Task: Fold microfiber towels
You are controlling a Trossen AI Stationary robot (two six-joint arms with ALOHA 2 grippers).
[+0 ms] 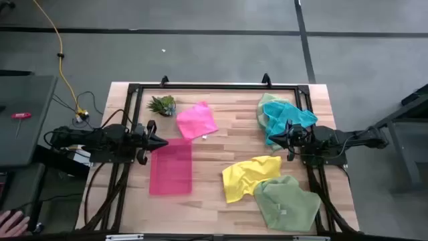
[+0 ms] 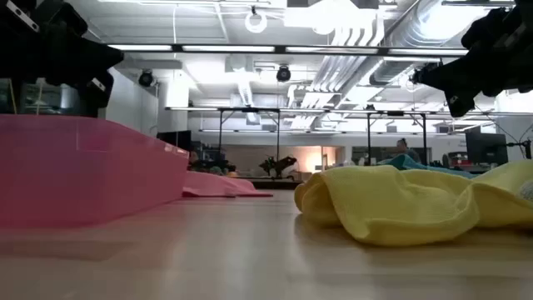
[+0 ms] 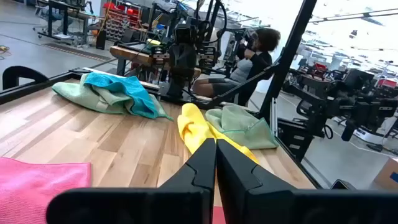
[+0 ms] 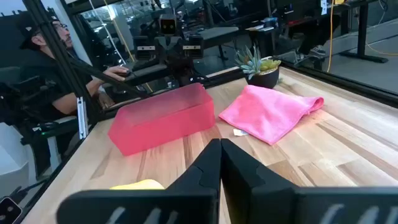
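Several microfiber towels lie on the wooden table. The hot pink one (image 1: 196,120) is at the far middle, folded. The teal one (image 1: 287,120) is heaped on a pale green one (image 1: 267,106) at the far right. The yellow one (image 1: 247,175) is crumpled near the front, beside another pale green one (image 1: 287,204). My left gripper (image 1: 162,142) hovers shut at the table's left, above the pink tray's far end. My right gripper (image 1: 273,139) hovers shut at the right, just past the teal towel's near edge.
A translucent pink tray (image 1: 171,167) stands at the near left. A small spiky plant in a pot (image 1: 162,104) sits at the far left. A black frame (image 1: 214,86) borders the table. A person sits beyond the table's edge in both wrist views.
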